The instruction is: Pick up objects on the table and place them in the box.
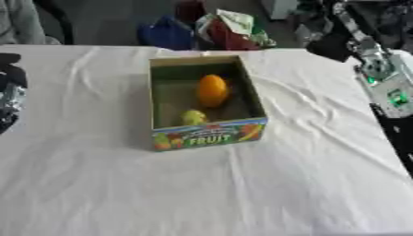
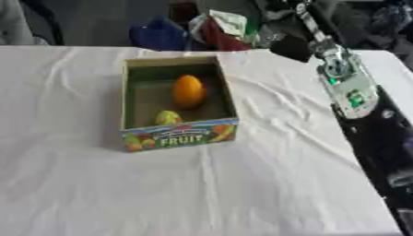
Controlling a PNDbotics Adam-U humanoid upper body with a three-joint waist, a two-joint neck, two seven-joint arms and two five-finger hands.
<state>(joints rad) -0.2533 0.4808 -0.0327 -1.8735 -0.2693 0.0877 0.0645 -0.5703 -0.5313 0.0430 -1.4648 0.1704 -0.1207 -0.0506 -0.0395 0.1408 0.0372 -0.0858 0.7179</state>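
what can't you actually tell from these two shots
- Right hand: neither view shows it; only the right arm runs along the right edge.
- Left hand: left eye view shows just a dark shape cut by the left edge.
- Small yellow-green thing in the box: too blurred to name.

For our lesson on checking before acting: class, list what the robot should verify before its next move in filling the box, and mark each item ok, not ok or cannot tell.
1. Box upright, open top facing up: ok.
2. Orange fruit fully inside the box: ok.
3. Small yellow-green fruit inside, near the front wall: ok.
4. Another object waiting on the white tablecloth: not ok, none shows on the cloth.
5. Right arm clear of the box: ok, it lies along the table's right edge.
6. Either hand ready to grasp: cannot tell, no hand can be made out.
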